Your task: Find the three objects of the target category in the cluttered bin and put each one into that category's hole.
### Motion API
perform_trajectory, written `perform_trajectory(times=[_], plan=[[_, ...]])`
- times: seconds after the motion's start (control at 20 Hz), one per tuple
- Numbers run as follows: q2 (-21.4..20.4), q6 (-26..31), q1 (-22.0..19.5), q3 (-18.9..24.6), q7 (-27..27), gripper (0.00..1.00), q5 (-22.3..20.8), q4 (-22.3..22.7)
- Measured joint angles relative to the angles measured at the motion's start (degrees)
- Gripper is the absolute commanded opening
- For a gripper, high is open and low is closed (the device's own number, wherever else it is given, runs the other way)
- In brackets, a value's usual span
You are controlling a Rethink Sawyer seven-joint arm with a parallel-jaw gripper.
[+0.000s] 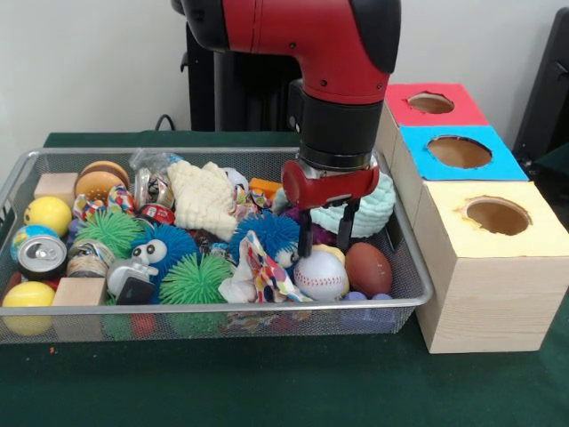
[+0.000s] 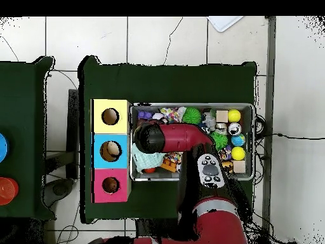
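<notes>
Red arm (image 1: 302, 36), black wrist collar, red gripper (image 1: 326, 233) mount

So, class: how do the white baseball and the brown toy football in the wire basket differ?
The baseball is round and white with red stitching; the football is oval and dark brown. The baseball lies just below the gripper; the football sits beside it, nearer the basket's box end. Both are small balls.

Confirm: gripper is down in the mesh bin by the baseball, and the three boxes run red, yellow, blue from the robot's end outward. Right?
Order is wrong. The front view shows the red-topped box nearest the robot, then blue, then yellow. The gripper is indeed down in the mesh bin by the baseball.
</notes>
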State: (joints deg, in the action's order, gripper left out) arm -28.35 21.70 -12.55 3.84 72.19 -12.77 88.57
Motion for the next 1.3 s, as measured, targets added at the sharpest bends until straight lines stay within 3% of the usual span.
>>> perform_trajectory(times=[0.4,1.3], plan=[[0.0,0.92,0.02,-0.31,0.0,1.0,0.55,0.25],[1.53,1.8,-0.17,-0.84,0.0,1.0,6.26,2.95]])
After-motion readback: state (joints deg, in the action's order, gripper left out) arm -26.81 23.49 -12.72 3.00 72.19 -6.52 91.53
